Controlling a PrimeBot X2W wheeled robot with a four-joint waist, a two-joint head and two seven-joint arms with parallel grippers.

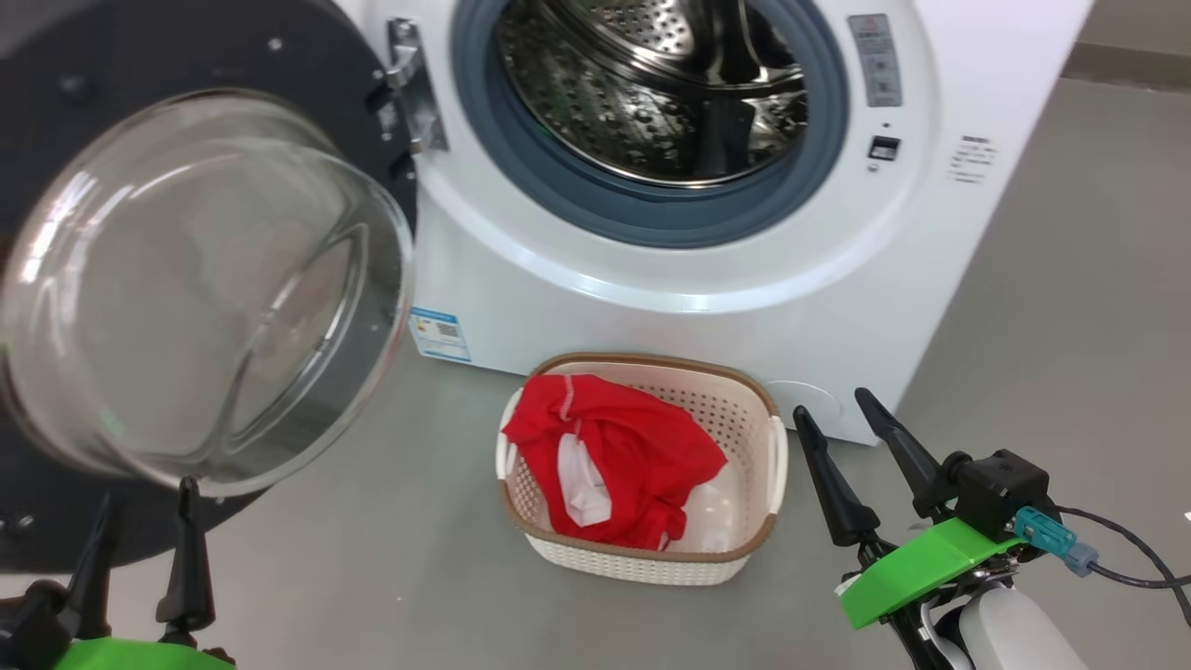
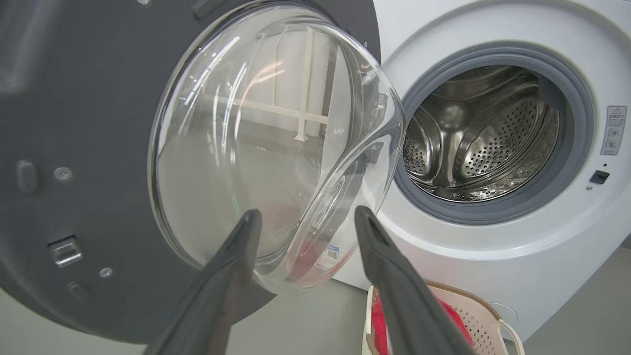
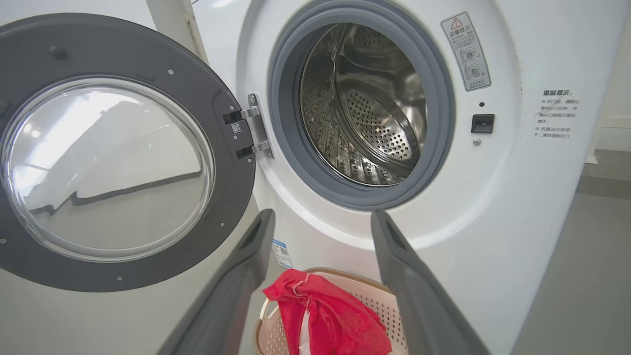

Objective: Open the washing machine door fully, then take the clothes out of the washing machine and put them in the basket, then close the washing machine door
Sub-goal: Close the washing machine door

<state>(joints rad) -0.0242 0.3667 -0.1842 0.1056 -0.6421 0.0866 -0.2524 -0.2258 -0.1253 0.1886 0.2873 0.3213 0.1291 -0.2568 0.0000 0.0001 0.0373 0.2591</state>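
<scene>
The washing machine door (image 1: pixel 186 46) stands open. The clothes (image 1: pixel 614 456) lie in the basket (image 1: pixel 744 558). The left hand (image 1: pixel 149 493) and right hand (image 1: pixel 830 402) are released, empty.

The grey floor (image 1: pixel 372 558) carries the washing machine (image 1: pixel 651 312). The basket (image 1: pixel 633 566) stands on it, just in front.

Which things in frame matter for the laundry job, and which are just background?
Job:
washing machine door, swung open
washing machine, drum looks empty
basket, in front of the machine
clothes, red, inside it

Background:
blue label
warning sticker
grey floor
</scene>
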